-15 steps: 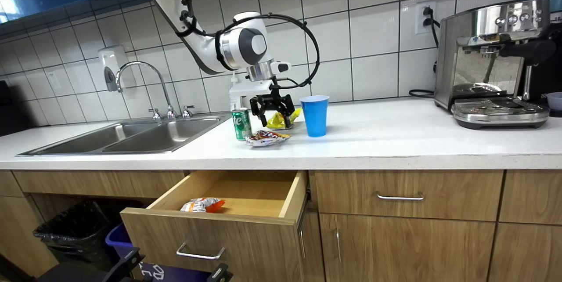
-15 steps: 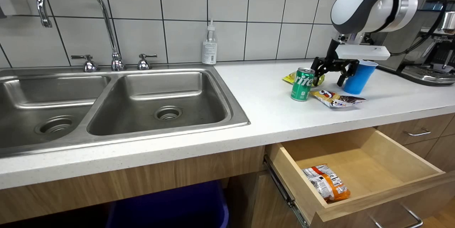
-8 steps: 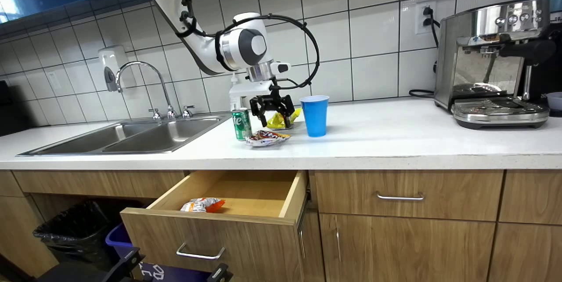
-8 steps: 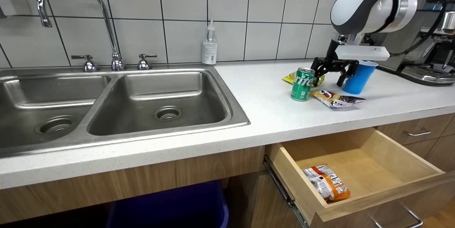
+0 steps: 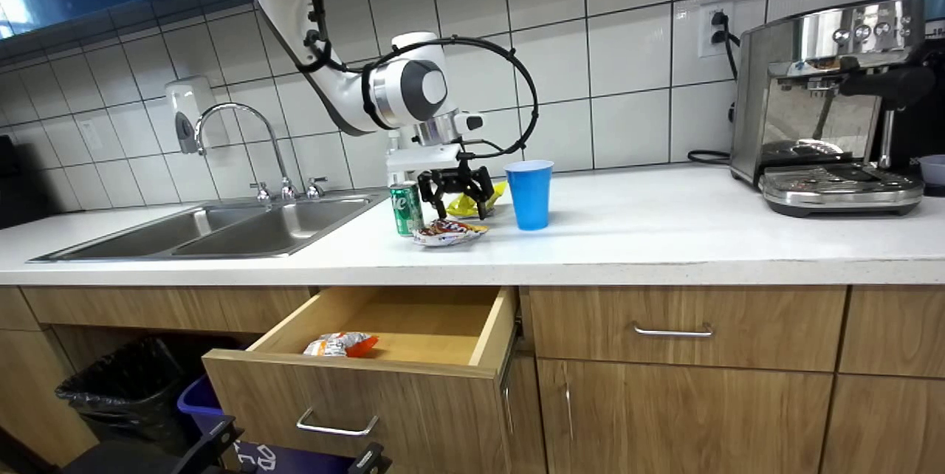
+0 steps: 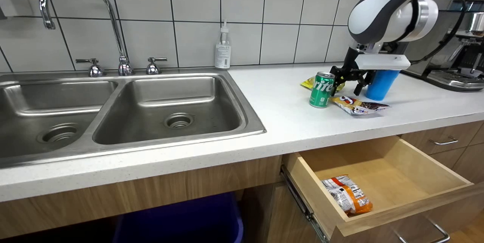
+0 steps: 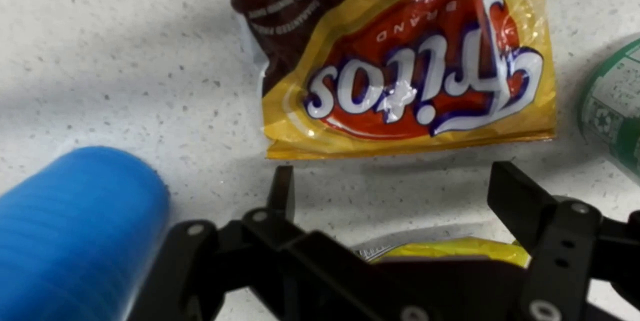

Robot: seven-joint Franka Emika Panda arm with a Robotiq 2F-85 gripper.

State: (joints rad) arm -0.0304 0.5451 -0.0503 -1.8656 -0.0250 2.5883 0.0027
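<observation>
Gold and brown, a chip bag lies flat on a white counter, just to the near side of a robot's gripper. The two fingers are spread wide with nothing between them, poised over the strip of counter that separates the chip bag from a crumpled yellow bag on the far side. In both exterior views a green can stands at the chip bag's left and a blue cup at its right; the wrist view shows a gap between the fingers and each. Any hold on the chip bag would likely go better with the fingers nearer the front of the counter, straddling the puffed middle rather than missing the edge. That far edge looks at least as wide as the gap, so a slow squeeze that lets the bag bunch seems wiser than a quick snap. Straight, level travel matters too: drift to the left risks nudging the can, to the right the cup. Height above the counter is hard to judge.
</observation>
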